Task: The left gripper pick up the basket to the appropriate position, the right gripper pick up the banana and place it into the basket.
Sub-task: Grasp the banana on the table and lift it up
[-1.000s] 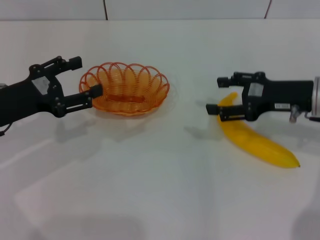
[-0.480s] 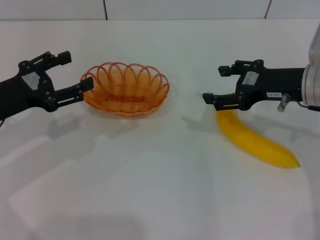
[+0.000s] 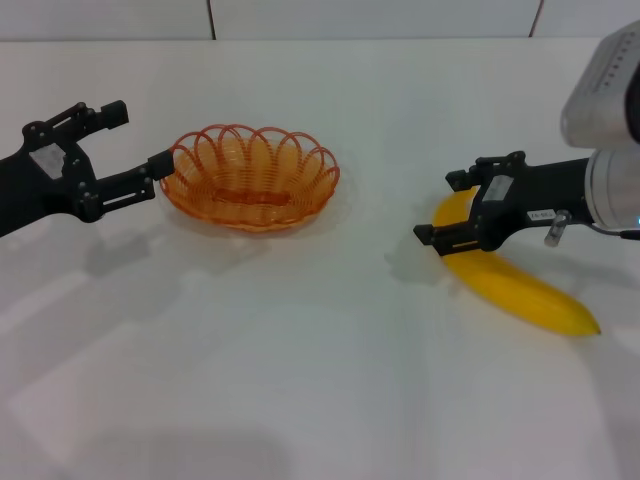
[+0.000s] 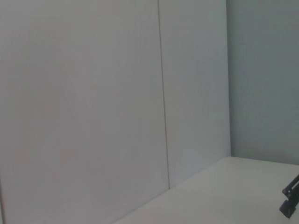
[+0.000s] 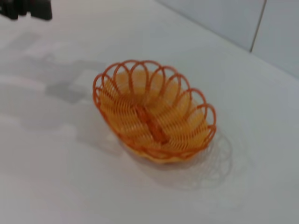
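The orange wire basket (image 3: 250,177) sits on the white table (image 3: 300,380), left of centre and toward the far side. The left gripper (image 3: 140,148) reaches in from the left with its jaws apart, the nearer fingertip right at the basket's left rim. On the right, the right gripper (image 3: 440,208) hangs jaws apart around the far end of the banana (image 3: 510,280), which lies flat.

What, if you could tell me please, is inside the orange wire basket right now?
The orange wire basket holds nothing: its woven floor shows bare. The yellow banana lies apart on the white table.
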Tool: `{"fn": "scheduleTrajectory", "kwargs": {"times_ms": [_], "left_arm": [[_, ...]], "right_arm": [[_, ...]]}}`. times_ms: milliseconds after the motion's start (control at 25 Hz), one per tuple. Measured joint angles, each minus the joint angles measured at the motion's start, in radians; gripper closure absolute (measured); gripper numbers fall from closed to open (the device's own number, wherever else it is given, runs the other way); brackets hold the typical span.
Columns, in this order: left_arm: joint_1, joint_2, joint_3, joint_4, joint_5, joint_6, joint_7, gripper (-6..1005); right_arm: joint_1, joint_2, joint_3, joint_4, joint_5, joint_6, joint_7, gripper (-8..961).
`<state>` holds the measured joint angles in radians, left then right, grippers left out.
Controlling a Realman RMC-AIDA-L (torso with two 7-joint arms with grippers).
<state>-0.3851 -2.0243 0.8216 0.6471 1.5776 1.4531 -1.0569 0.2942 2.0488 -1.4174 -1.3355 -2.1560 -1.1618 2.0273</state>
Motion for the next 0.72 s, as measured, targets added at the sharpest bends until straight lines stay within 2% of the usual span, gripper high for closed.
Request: {"fn": "scheduleTrajectory", "kwargs": {"times_ms": [320,560,720], "left_arm": [[0.001,-0.001,-0.001,0.000,0.006,0.001,-0.007,142],[0.010,-0.002,0.000,0.000,0.047,-0.023,-0.025,142],[0.041,-0.002,-0.001,0.000,0.070,-0.030,-0.011,142]], "right_arm": [[0.005,0.000,-0.080,-0.062,-0.141,-0.003,0.141,96],[0.007,0.001,-0.094,-0.068,-0.189,-0.011,0.181,98],[0.007,0.001,-0.096,-0.067,-0.198,-0.017,0.187,99]]}}
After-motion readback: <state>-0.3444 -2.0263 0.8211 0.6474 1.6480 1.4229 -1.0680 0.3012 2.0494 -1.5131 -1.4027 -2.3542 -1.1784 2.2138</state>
